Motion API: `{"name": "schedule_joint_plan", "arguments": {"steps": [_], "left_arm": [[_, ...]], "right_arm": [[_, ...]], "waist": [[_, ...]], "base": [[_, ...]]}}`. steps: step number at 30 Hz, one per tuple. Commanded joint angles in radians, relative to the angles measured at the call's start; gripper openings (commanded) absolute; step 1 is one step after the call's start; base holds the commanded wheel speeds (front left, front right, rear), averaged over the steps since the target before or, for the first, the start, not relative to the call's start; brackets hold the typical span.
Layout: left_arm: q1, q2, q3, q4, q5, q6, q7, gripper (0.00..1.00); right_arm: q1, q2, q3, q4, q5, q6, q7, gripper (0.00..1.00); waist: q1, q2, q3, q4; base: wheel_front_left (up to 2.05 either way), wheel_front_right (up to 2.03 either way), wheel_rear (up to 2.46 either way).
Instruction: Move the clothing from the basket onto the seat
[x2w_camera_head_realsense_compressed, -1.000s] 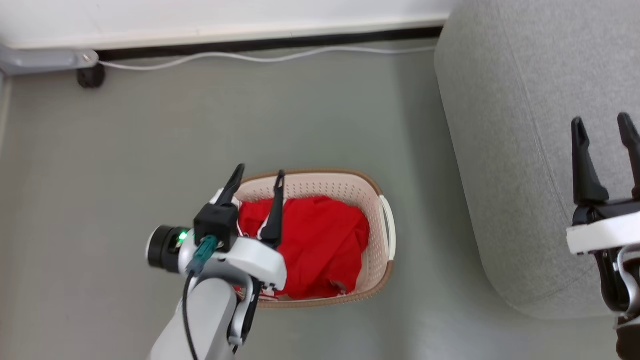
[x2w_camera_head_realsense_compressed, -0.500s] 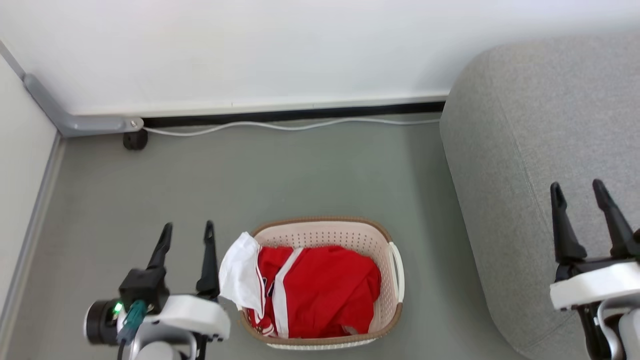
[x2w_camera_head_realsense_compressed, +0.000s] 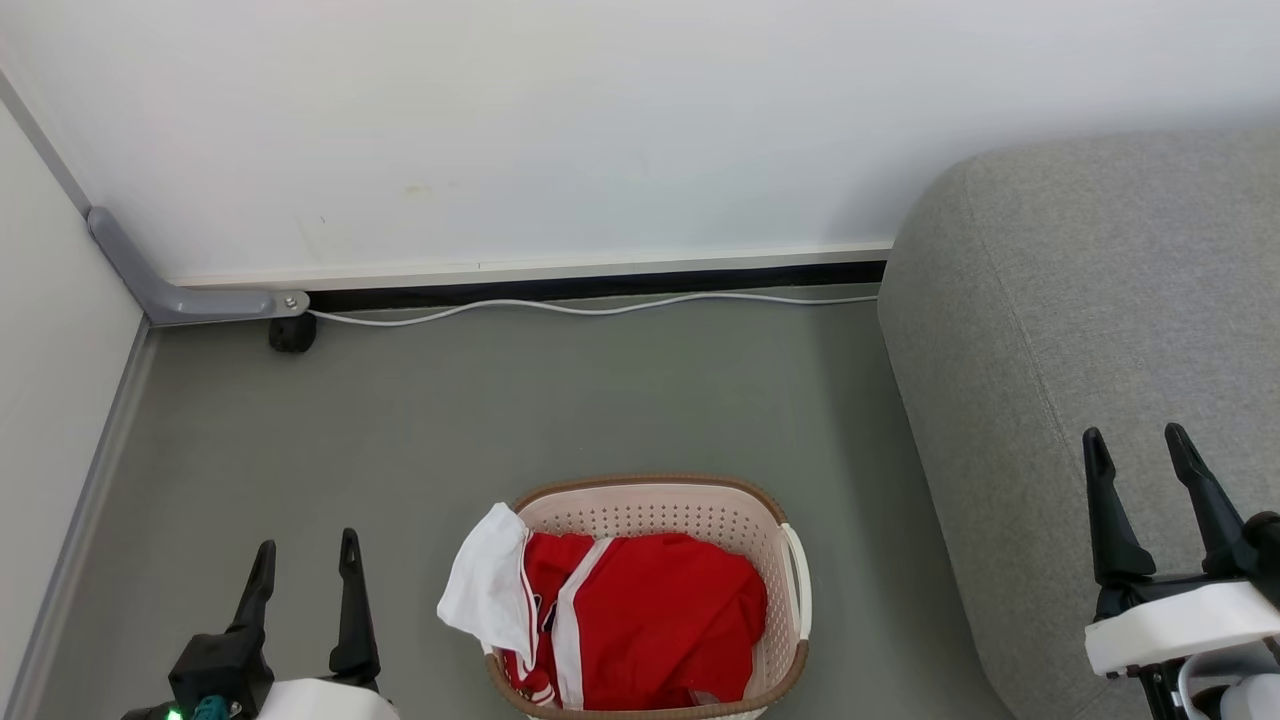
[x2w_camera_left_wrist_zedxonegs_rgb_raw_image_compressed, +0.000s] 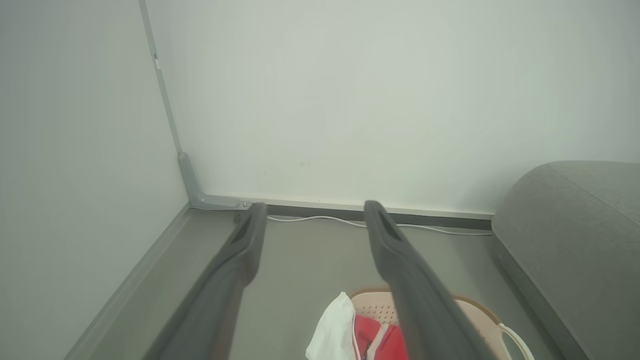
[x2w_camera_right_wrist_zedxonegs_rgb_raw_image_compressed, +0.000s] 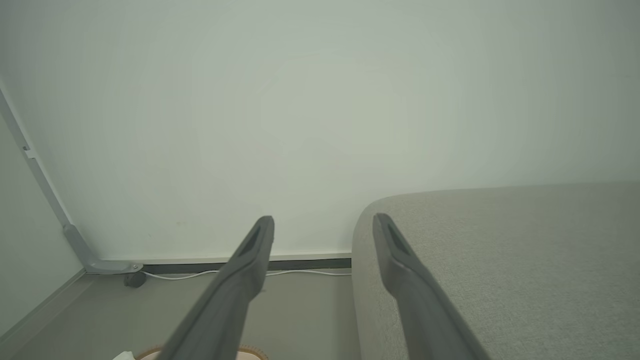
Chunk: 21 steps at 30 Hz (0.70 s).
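The cream basket (x2w_camera_head_realsense_compressed: 650, 505) with a brown rim stands on the grey floor at the bottom centre of the head view. Red clothing (x2w_camera_head_realsense_compressed: 660, 625) with white trim fills it, and a white fold (x2w_camera_head_realsense_compressed: 485, 585) hangs over its left rim. The basket (x2w_camera_left_wrist_zedxonegs_rgb_raw_image_compressed: 475, 312) and the clothing (x2w_camera_left_wrist_zedxonegs_rgb_raw_image_compressed: 367, 332) also peek between the fingers in the left wrist view. My left gripper (x2w_camera_head_realsense_compressed: 305, 560) is open, empty, and left of the basket. My right gripper (x2w_camera_head_realsense_compressed: 1135, 447) is open and empty over the grey seat (x2w_camera_head_realsense_compressed: 1080, 320).
A white wall with a dark skirting strip runs behind. A white cable (x2w_camera_head_realsense_compressed: 600, 307) lies along it on the floor. A grey bracket (x2w_camera_head_realsense_compressed: 170, 290) and a small black foot (x2w_camera_head_realsense_compressed: 292, 335) sit in the left corner. Bare floor lies between basket and wall.
The head camera has tilted up, showing more wall. My left gripper has come out from over the basket and drawn back to its left, holding nothing; a white fold now hangs over the rim.
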Motion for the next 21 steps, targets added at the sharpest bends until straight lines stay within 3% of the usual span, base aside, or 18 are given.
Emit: {"name": "schedule_joint_plan", "arguments": {"steps": [1, 21], "left_arm": [[-0.011, 0.007, 0.036, -0.030, -0.001, -0.001, -0.006, 1.00], [-0.035, 0.007, -0.047, -0.026, -0.023, 0.014, -0.006, 1.00]], "right_arm": [[-0.007, -0.013, 0.016, -0.027, -0.009, 0.007, -0.006, 1.00], [-0.042, -0.032, 0.011, -0.040, 0.011, 0.007, -0.006, 1.00]], "waist": [[0.0000, 0.0000, -0.001, 0.000], [0.0000, 0.0000, 0.067, -0.006]], "base": [[0.00, 0.00, 0.00], [0.00, 0.00, 0.00]]}}
